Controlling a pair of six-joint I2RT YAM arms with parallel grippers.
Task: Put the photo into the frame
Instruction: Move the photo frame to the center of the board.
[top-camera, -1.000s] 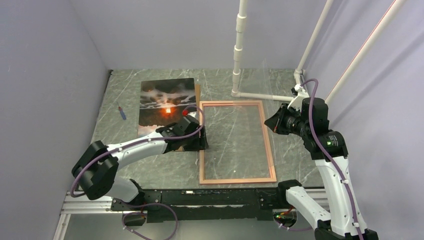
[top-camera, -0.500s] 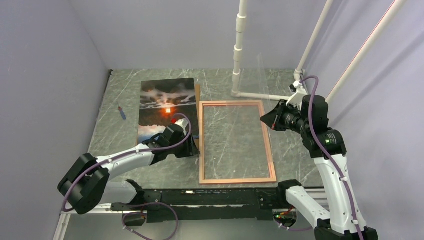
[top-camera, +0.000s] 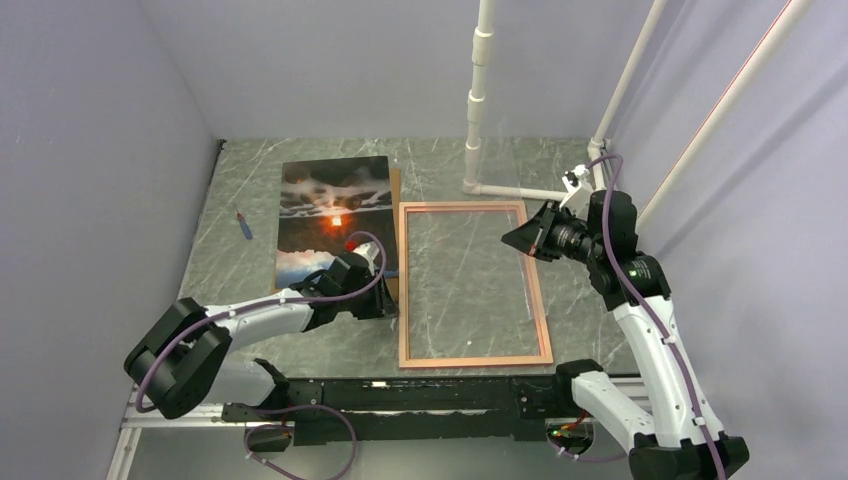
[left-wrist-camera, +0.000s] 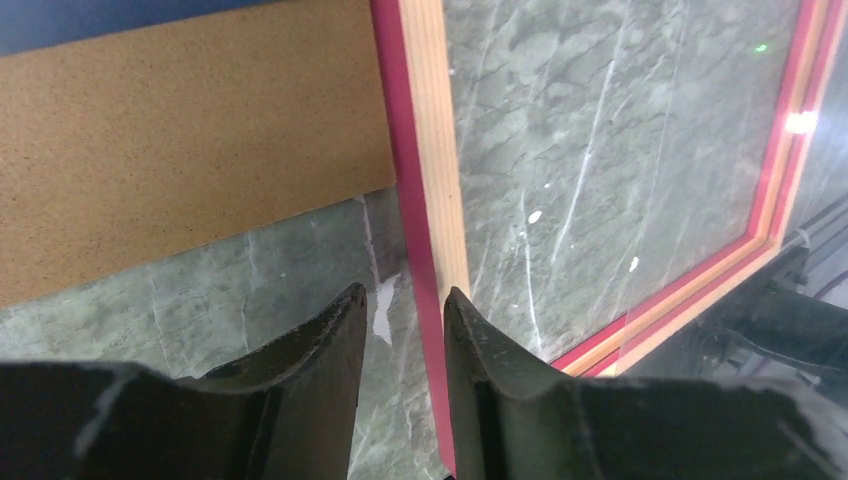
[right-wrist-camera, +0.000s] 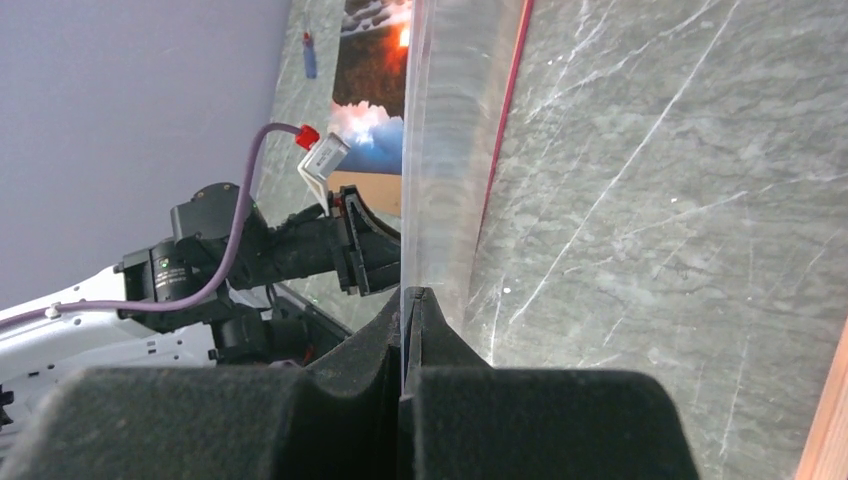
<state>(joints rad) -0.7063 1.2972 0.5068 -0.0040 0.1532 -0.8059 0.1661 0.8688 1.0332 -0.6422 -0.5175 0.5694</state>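
Photo (top-camera: 333, 215) lies flat on brown backing board (left-wrist-camera: 190, 140), just left of the frame (top-camera: 475, 358), both on the surface (top-camera: 230, 275). By the frame's left rail, left fingers (left-wrist-camera: 320, 360) show a narrow gap, nothing between. Over its right side, right fingers (right-wrist-camera: 370, 340) pressed together, pinching clear sheet (right-wrist-camera: 440, 150).

This is a robotics lab test cell. A dark green marble-patterned worktop (top-camera: 225, 285) is boxed in by plain pale lilac wall panels (top-camera: 100, 150) behind it and on both sides. At the worktop's near edge, a black and aluminium mounting rail (top-camera: 400, 402) carries two white-and-black jointed robot arms (top-camera: 260, 315) trailing purple cables (top-camera: 690, 370). At its far right corner rises a white plastic pipe stand (top-camera: 478, 100).
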